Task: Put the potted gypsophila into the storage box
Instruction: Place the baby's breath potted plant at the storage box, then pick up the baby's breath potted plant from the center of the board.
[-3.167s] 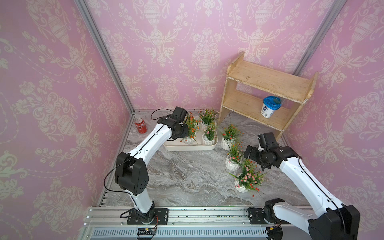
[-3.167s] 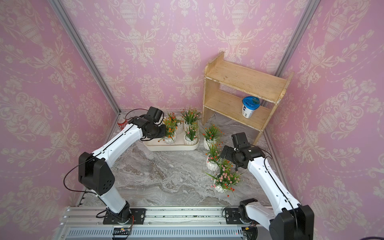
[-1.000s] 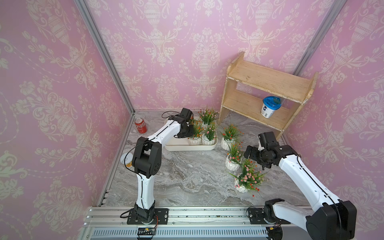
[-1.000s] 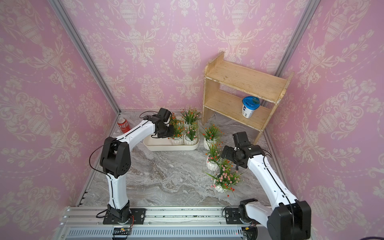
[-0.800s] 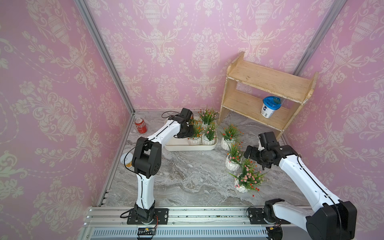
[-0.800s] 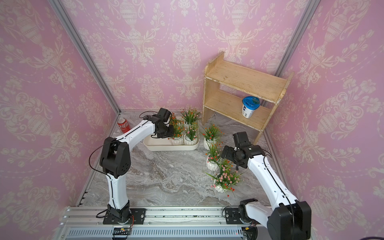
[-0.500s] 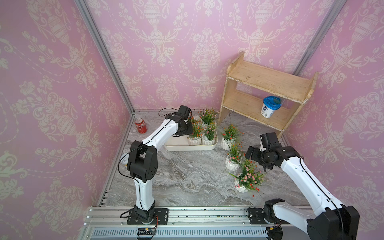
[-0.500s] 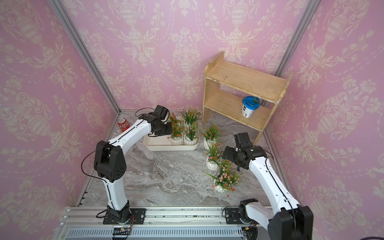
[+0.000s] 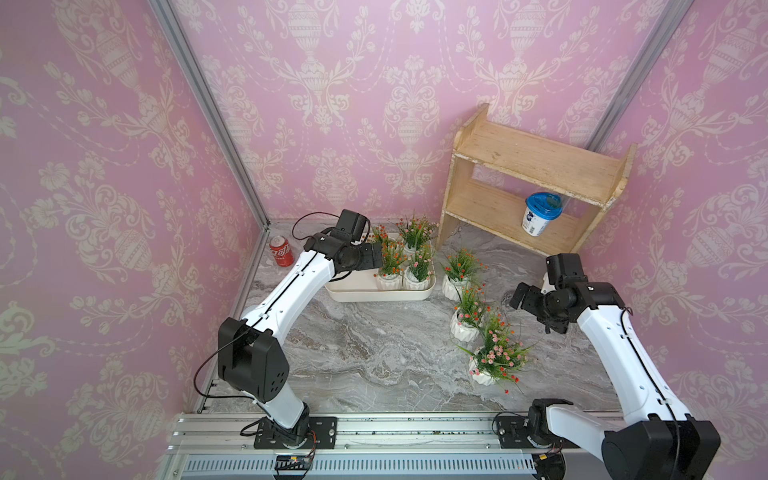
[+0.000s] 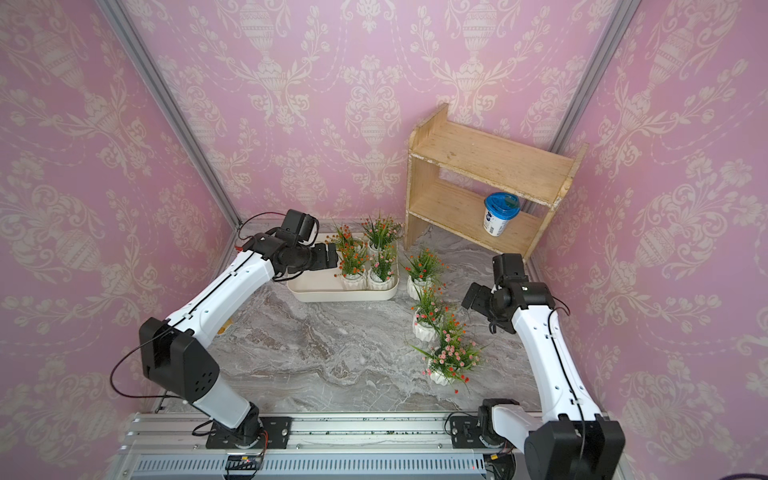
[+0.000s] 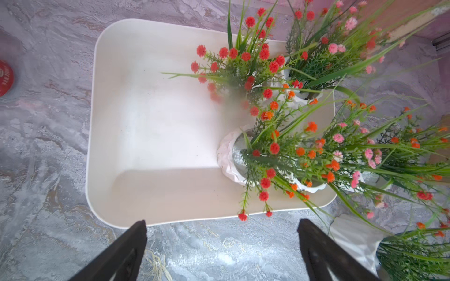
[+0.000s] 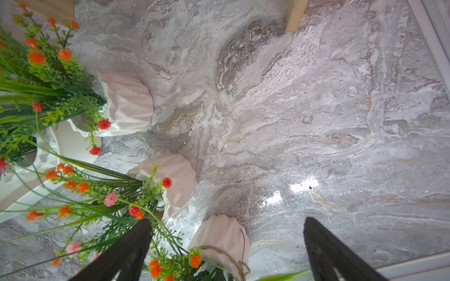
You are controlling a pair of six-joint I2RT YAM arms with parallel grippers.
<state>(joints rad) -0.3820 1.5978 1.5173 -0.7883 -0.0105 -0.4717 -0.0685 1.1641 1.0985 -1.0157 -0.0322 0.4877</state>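
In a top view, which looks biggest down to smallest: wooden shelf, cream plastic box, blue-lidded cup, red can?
1. Two-tier wooden shelf
2. Shallow cream plastic box
3. Blue-lidded white cup
4. Red soda can

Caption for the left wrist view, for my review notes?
Open left gripper looking down on the storage box, with potted gypsophila clustered at one end.

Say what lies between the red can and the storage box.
Only bare marble tabletop separates the red can and the storage box; the left wrist view shows it.
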